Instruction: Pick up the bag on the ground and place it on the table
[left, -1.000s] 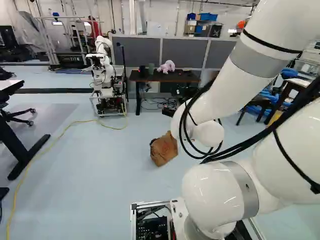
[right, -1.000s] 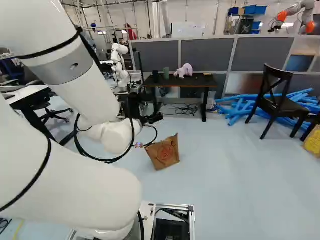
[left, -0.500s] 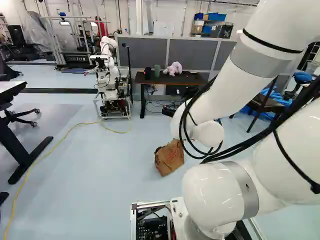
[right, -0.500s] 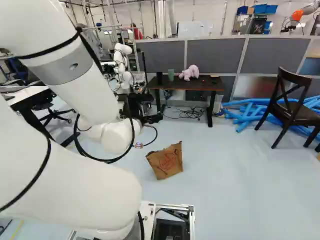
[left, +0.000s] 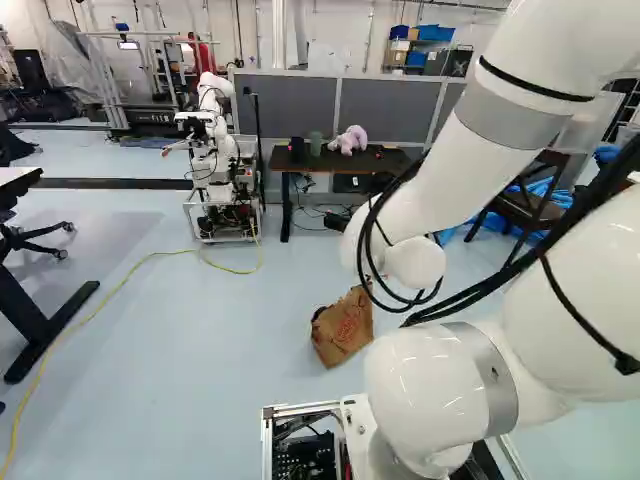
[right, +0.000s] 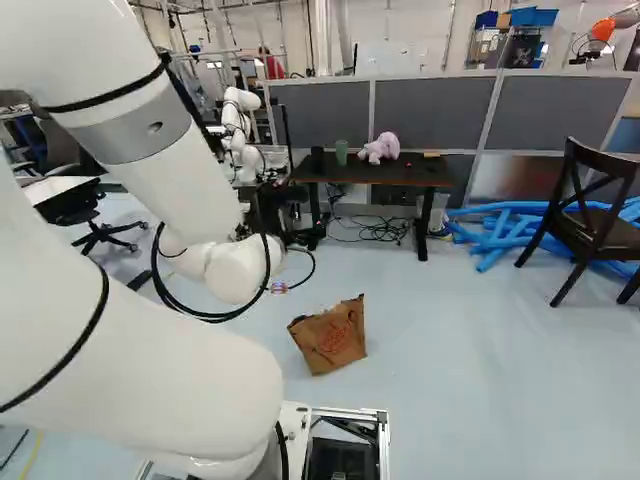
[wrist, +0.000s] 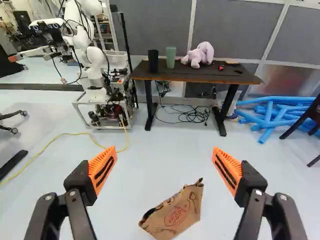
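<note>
Approach step, I judge. My gripper (wrist: 165, 152): fingers wide apart, grasping nothing. Brown paper bag (wrist: 177, 212) tilted on floor (wrist: 140, 165), well short of dark-topped table (wrist: 200, 75). Next: lower fingers astride bag, close on crumpled paper, lift before heading tableward.

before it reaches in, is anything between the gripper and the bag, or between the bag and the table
Nothing visible stands between the open gripper and the paper bag, nor between bag and table; loose cables lie by the table's legs.
</note>
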